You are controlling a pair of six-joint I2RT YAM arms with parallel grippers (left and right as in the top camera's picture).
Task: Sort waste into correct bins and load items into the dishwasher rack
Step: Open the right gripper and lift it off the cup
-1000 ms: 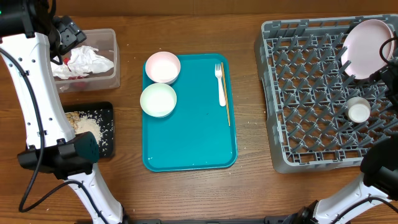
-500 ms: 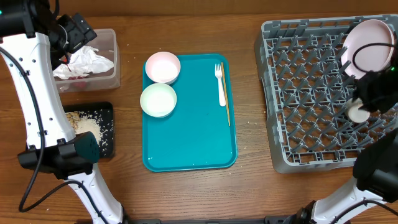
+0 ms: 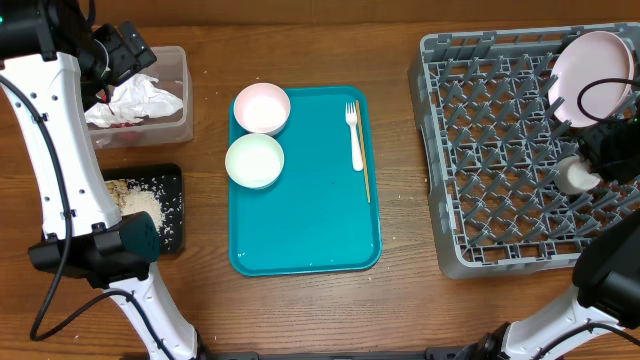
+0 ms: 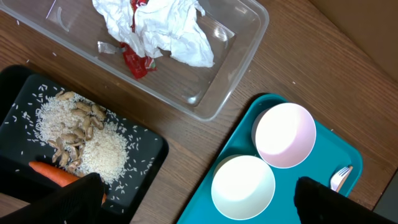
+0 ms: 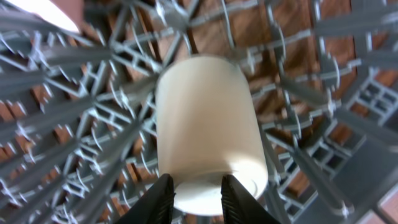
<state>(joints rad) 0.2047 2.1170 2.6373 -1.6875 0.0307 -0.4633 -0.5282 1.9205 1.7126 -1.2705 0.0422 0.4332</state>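
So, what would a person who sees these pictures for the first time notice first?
Probably the bright teal tray in the middle of the table, with two bowls at its far left corner. Next, the big grey dishwasher rack on the right, where a pink plate stands in the far corner and the right gripper is at a white cup.
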